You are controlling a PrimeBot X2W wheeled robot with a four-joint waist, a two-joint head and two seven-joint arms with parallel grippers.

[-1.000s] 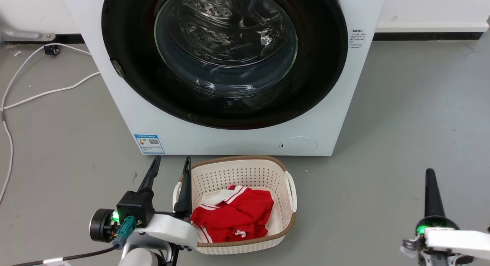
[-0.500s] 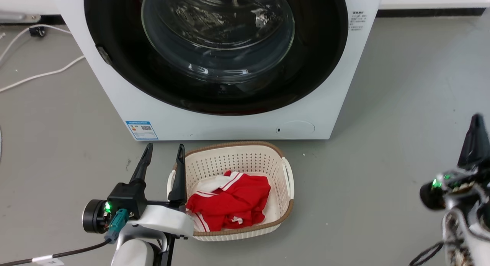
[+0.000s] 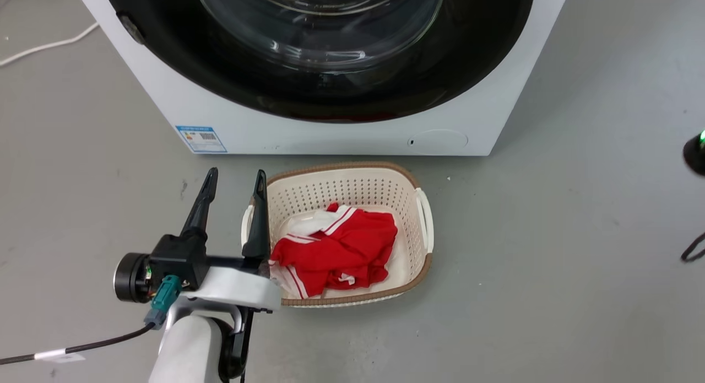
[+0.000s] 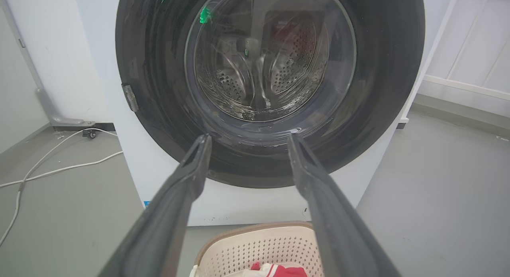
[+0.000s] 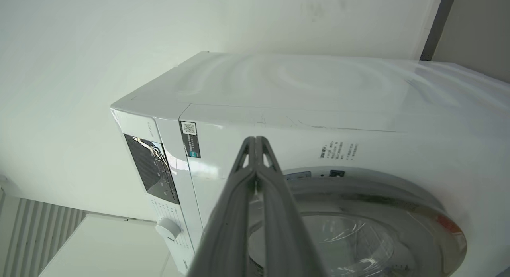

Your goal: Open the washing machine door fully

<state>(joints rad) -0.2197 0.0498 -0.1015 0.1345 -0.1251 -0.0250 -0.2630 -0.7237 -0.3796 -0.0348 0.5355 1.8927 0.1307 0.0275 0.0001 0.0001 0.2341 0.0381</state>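
The washing machine door (image 4: 159, 50) sits shut on the washing machine (image 3: 330, 135) behind the laundry basket (image 3: 341, 171), so the right gripper (image 5: 255, 138), fingers pressed together, may skid off its glossy rim, while the left gripper (image 3: 236, 173) hangs spread and empty.

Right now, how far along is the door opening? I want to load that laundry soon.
Nothing done yet: the washing machine door sits shut against the washing machine. In hand: the right gripper, jaws closed, points toward the machine's upper front; the left gripper hovers open beside the basket. Left: catch the door's edge and swing it fully open.
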